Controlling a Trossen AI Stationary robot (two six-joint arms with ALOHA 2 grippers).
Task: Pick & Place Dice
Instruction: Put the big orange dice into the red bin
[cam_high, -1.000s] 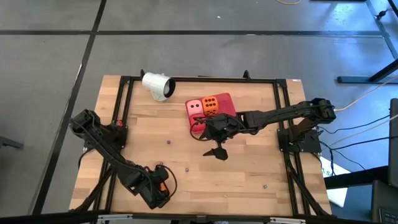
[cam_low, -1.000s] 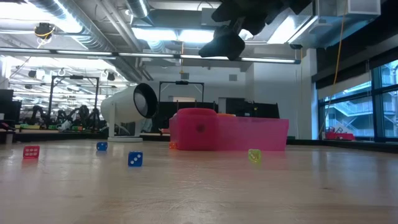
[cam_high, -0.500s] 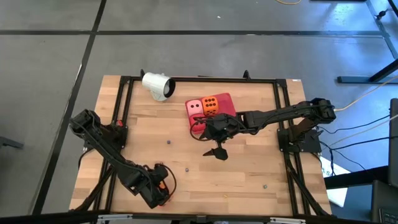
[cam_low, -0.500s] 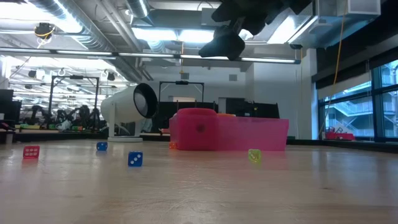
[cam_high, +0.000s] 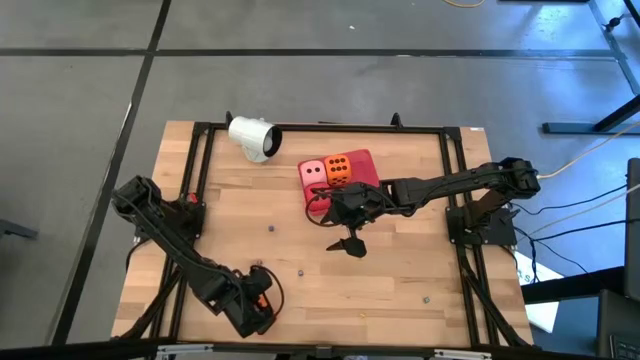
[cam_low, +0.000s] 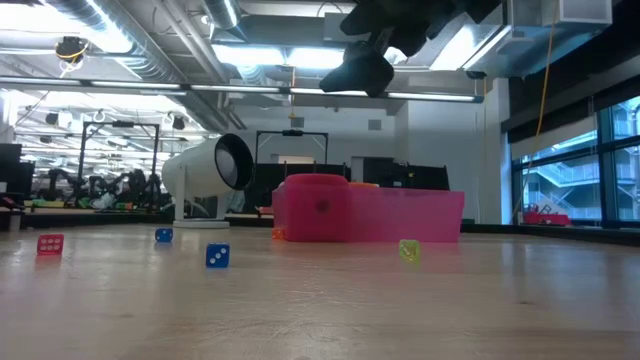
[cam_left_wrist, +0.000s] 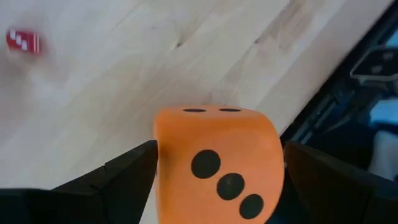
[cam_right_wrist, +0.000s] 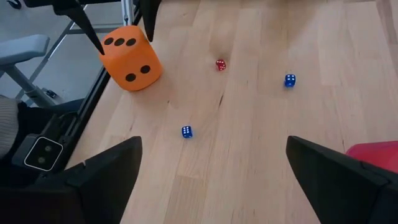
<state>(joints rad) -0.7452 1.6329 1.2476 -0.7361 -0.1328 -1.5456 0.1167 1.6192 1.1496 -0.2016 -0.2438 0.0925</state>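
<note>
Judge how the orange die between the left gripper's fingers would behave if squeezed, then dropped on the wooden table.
The orange die has rounded corners and looks soft, so it probably gives slightly. Its flat faces should stop it rolling far. It is likely light.

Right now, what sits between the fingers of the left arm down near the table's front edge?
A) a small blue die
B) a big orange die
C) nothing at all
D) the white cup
B: the left wrist view shows the orange die sitting between the left gripper's two dark fingers.
</note>
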